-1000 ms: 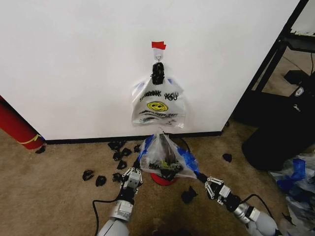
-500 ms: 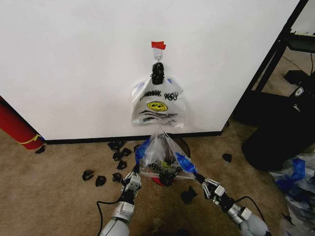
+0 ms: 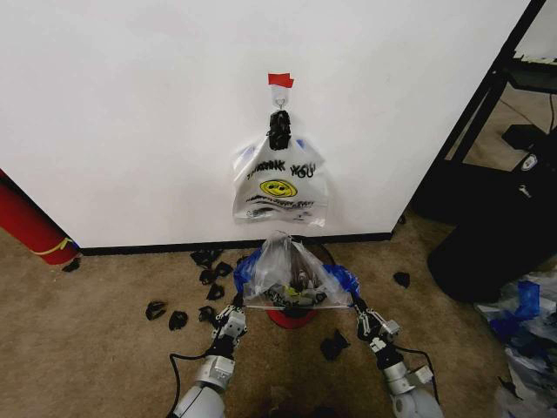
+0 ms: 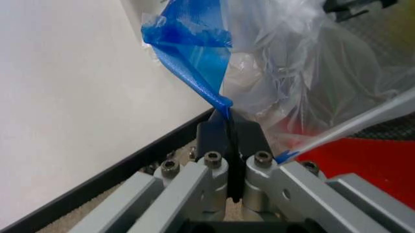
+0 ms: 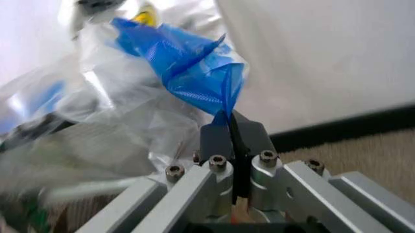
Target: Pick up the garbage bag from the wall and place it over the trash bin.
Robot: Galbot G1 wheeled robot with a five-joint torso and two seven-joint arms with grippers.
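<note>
Two end effectors share the work here: the left end effector [image 3: 238,303] pinches one blue patch of the garbage bag [image 3: 291,277], and the right end effector [image 3: 359,310] pinches the blue patch on the opposite side. In each wrist view the jaws stand pressed together on a twist of blue film, the left end effector [image 4: 228,127] low near the black baseboard, the right end effector [image 5: 230,127] likewise. The bag hangs stretched between them, low against the wall [image 3: 130,113], directly over the trash bin [image 3: 291,317], below the white smiley bag [image 3: 280,187] on its hook.

I'd judge this the placing step: the mouth is spread and roughly lined up. The next move seems to call for lowering both sides evenly so the film slips around the rim without tearing.

The bin is mostly masked by plastic; just its red base and a sliver of dark rim peek out. Whether the bag's edge already touches the rim I cannot tell. Dark scraps [image 3: 165,314] litter the carpet.
</note>
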